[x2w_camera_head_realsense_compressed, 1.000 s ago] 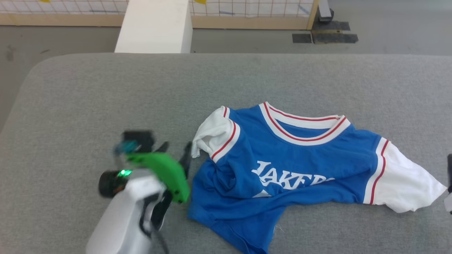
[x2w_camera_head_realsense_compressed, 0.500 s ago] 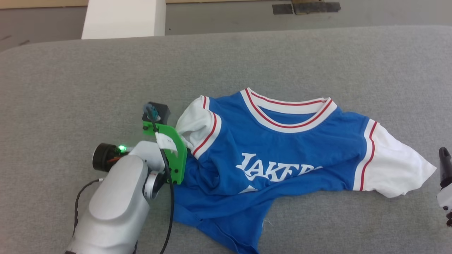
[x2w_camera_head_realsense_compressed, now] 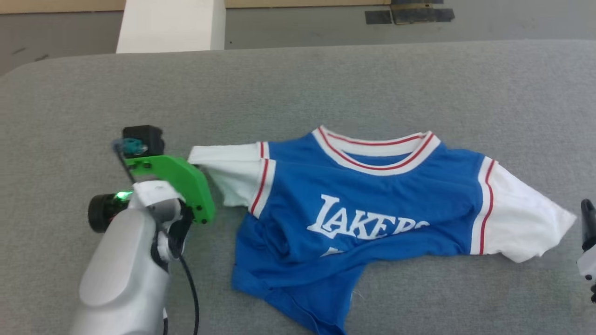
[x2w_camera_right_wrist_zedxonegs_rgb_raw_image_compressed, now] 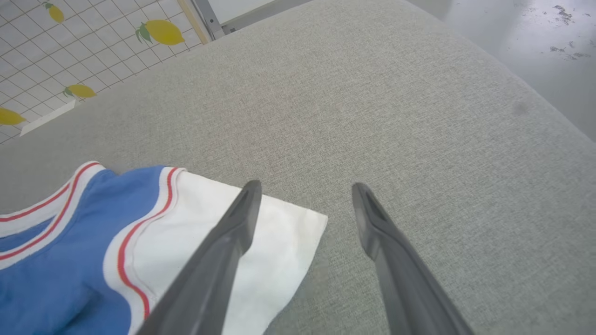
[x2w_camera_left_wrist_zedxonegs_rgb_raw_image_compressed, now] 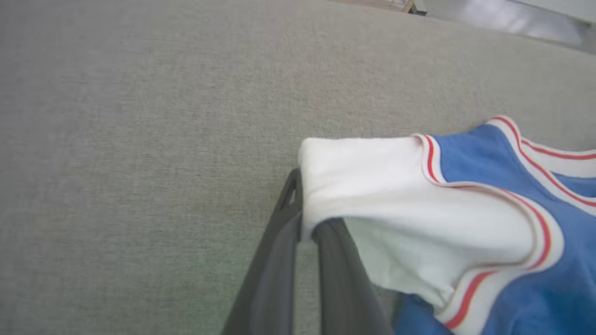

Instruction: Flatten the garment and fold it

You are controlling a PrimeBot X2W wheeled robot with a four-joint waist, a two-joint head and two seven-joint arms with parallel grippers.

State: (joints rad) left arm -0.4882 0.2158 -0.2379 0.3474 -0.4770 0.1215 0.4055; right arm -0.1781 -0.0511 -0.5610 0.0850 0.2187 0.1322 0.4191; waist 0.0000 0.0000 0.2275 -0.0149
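1. The left end effector (x2w_camera_left_wrist_zedxonegs_rgb_raw_image_compressed: 305, 223) is closed tight on the very rim of the left white sleeve (x2w_camera_left_wrist_zedxonegs_rgb_raw_image_compressed: 372, 186) of the royal-blue jersey T-shirt (x2w_camera_head_realsense_compressed: 372, 204), which lies crumpled on the grey fabric-covered bench (x2w_camera_head_realsense_compressed: 326, 83), right of centre.
2. With so little cloth in the pinch, I judge a firm outward pull could slip the cuff free.
3. The right end effector (x2w_camera_right_wrist_zedxonegs_rgb_raw_image_compressed: 306, 187) is spread wide and holds nothing, one finger over the corner of the right white sleeve (x2w_camera_right_wrist_zedxonegs_rgb_raw_image_compressed: 260, 242). With that side unanchored, pulling left would likely drag the whole shirt rather than stretch it.
4. The lower hem (x2w_camera_head_realsense_compressed: 298, 298) is bunched and tucked; sideways tension alone may set those creases.
5. Room: bare bench lies leftward and beyond the collar, with its rounded left corner well apart. In the right wrist view the bench's rounded edge drops to the floor (x2w_camera_right_wrist_zedxonegs_rgb_raw_image_compressed: 535, 42). A white block (x2w_camera_head_realsense_compressed: 170, 25) stands past the far edge.
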